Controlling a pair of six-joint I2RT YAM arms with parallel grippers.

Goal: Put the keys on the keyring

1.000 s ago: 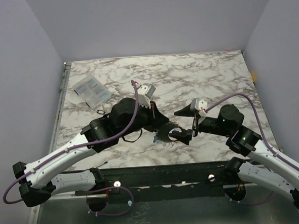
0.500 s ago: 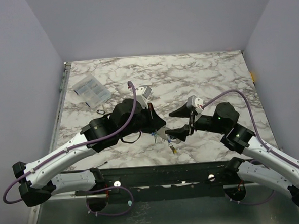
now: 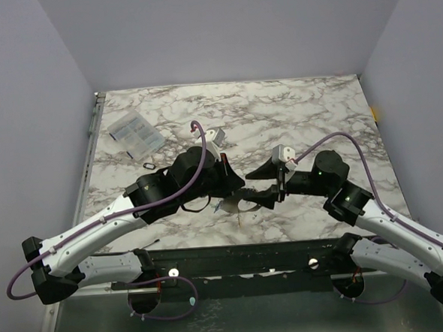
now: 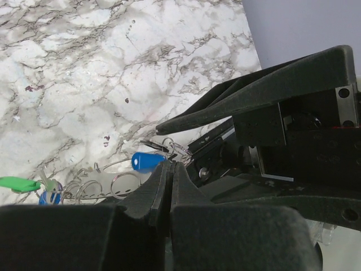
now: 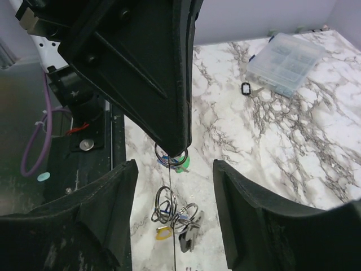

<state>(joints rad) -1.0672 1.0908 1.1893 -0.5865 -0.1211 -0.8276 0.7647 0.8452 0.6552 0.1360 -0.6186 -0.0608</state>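
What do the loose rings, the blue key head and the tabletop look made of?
Rings: thin silvery wire with glints, likely steel.
Blue key head: smooth, glossy, even colour, probably plastic.
Tabletop: white with grey veining, marble look, possibly printed laminate.

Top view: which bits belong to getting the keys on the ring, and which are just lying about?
Job: keyring, pinched by the shut left gripper; green key; blue key; yellow key; loose rings.
Lying about: clear plastic box; small black tag beside it.
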